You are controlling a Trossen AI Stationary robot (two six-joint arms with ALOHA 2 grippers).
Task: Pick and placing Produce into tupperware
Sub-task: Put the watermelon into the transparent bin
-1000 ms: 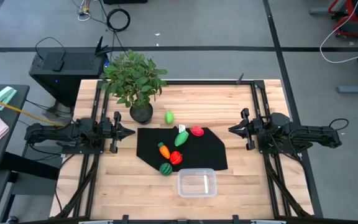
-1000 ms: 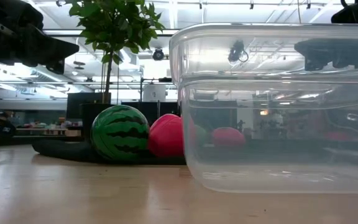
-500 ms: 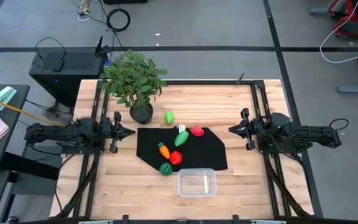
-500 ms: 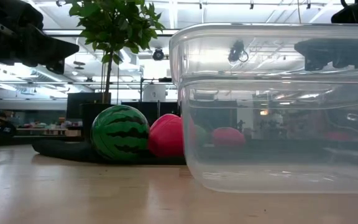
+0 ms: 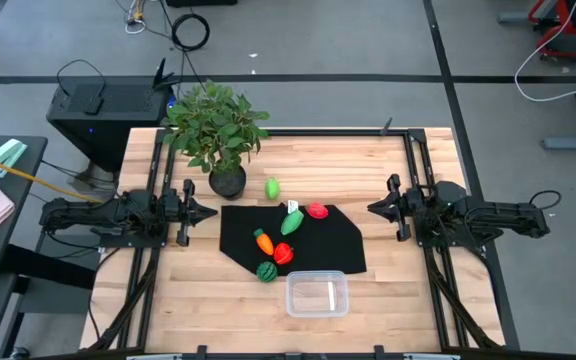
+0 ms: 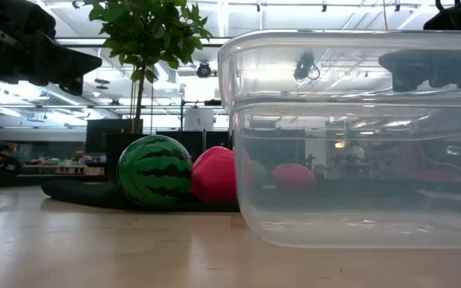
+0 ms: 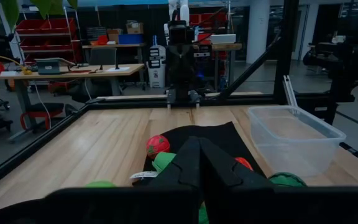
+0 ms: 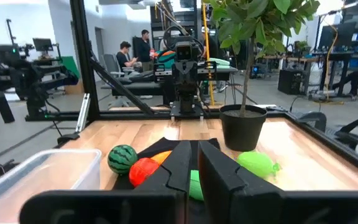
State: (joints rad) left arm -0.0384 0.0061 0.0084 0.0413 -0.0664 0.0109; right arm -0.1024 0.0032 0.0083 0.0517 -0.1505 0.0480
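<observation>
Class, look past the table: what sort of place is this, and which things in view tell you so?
Probably a robotics lab or workshop. Workbenches and red storage bins stand behind the table, people sit at desks, and cables lie on the taped floor.

produce (image 5: 278,238) grouped, clear tupperware (image 5: 317,294) upright beside

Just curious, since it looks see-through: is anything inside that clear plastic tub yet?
No. From above, the tub shows only bare wood through its bottom. The toy fruits, such as the watermelon, lie outside, most of them on the black mat.
</observation>
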